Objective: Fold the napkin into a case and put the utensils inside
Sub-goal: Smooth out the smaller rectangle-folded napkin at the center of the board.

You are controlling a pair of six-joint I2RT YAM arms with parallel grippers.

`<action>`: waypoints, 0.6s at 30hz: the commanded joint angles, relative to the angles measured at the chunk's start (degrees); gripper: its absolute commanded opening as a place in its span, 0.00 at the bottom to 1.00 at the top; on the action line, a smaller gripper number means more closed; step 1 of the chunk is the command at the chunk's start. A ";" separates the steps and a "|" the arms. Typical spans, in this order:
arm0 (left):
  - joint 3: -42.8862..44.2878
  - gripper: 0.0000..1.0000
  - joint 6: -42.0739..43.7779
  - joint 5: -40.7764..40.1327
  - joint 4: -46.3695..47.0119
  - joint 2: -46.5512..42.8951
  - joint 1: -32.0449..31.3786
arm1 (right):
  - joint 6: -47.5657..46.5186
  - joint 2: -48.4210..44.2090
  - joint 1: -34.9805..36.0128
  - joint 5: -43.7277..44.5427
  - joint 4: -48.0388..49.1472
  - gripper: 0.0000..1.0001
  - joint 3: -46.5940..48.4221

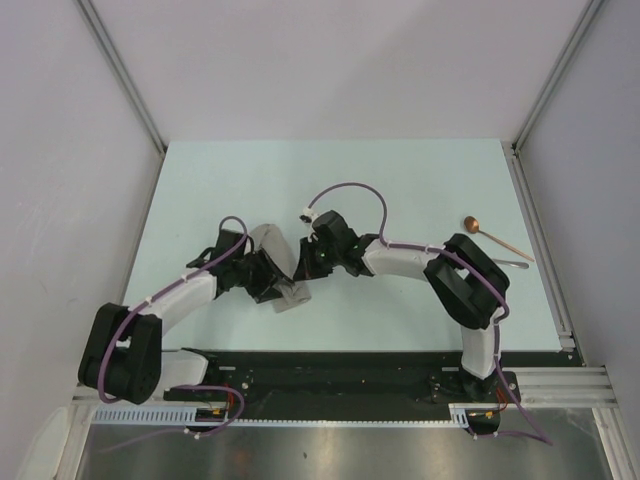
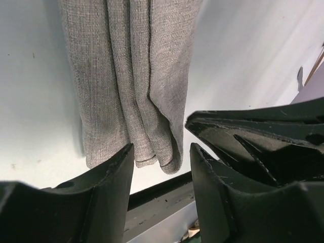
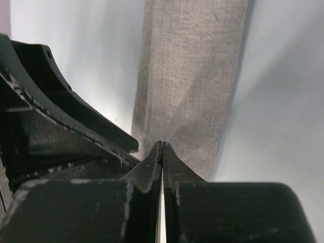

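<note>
The napkin [image 1: 268, 243] lies on the table as a narrow folded grey-beige strip, the case, running diagonally between my two grippers. In the left wrist view its layered end [image 2: 126, 76] sits just beyond my left gripper [image 2: 162, 149], which is open with nothing between its fingers. My right gripper [image 3: 162, 145] is shut, its tips low over the flat strip [image 3: 192, 76] with no cloth between them. From above, the left gripper [image 1: 266, 282] and right gripper [image 1: 306, 262] flank the strip closely. The utensils lie far right: a copper spoon [image 1: 490, 238] and a thin silvery piece [image 1: 516, 264].
The pale table [image 1: 400, 180] ends at a black rail [image 1: 330, 365] near the arm bases, and the strip's lower end [image 1: 291, 297] lies close to it. Grey walls and metal frame posts [image 1: 540, 230] bound the sides. The right arm's fingers [image 2: 263, 136] crowd the left wrist view.
</note>
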 commanded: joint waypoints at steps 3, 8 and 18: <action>0.10 0.53 -1.45 1.78 3.45 1.71 0.18 | -4.37 -8.33 -0.63 5.40 -4.78 0.00 -3.50; 0.19 0.49 -0.22 2.13 3.63 4.08 0.18 | -8.06 -13.96 0.25 8.83 -1.71 0.00 -13.08; 0.63 0.11 1.89 0.46 3.28 3.65 0.27 | -15.01 -19.07 5.87 6.20 7.87 0.00 -19.68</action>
